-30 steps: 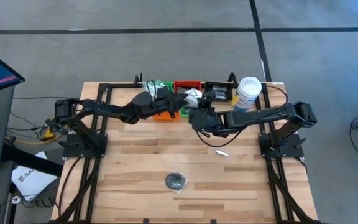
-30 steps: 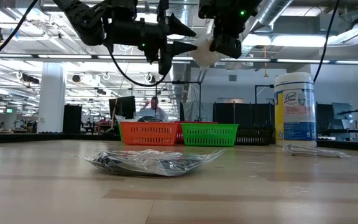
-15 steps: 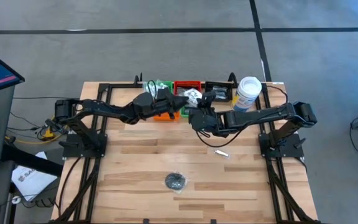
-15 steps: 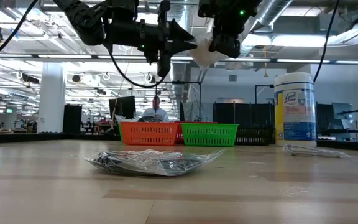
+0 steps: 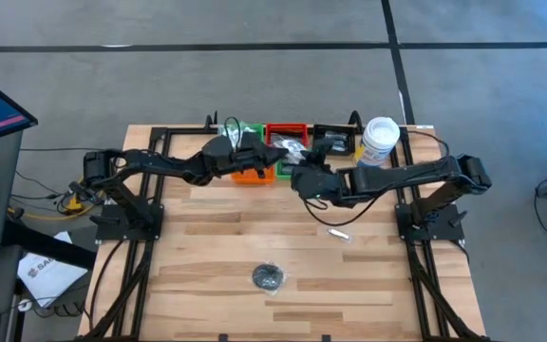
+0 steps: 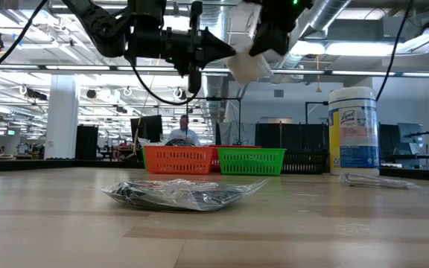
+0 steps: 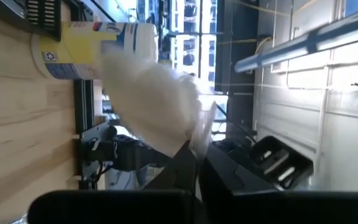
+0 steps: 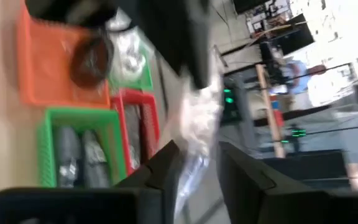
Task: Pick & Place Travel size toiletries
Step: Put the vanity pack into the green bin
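Note:
A clear packet with white contents (image 6: 247, 67) hangs high above the table's far middle, between my two grippers. My left gripper (image 6: 228, 50) reaches in level from the table's left and is shut on it. My right gripper (image 8: 197, 163) comes from the right, and its open fingers stand on either side of the packet's film (image 8: 199, 118). A black round piece in plastic (image 5: 267, 276) lies flat near the table's front. A slim silvery sachet (image 5: 338, 232) lies at the right. My left gripper pinches the packet's clear edge (image 7: 201, 132) between its two fingertips, coming level from the table's left. The white bulk (image 7: 153, 102) stands beyond the fingertips, and the packet is lifted clear of the table. My right gripper's fingers (image 8: 164, 163) flank the film; whether they touch it I cannot tell.
Orange (image 8: 51, 68), green (image 8: 79, 146), red (image 5: 286, 130) and black (image 5: 333, 139) trays stand in a row at the far edge, some with items in them. A tall white canister (image 5: 380, 141) stands at the far right. Bare wood lies between the trays and the loose items.
My left gripper's fingers, spread apart a second ago, have shut on the packet's edge. The packet stays aloft and has tilted a little.

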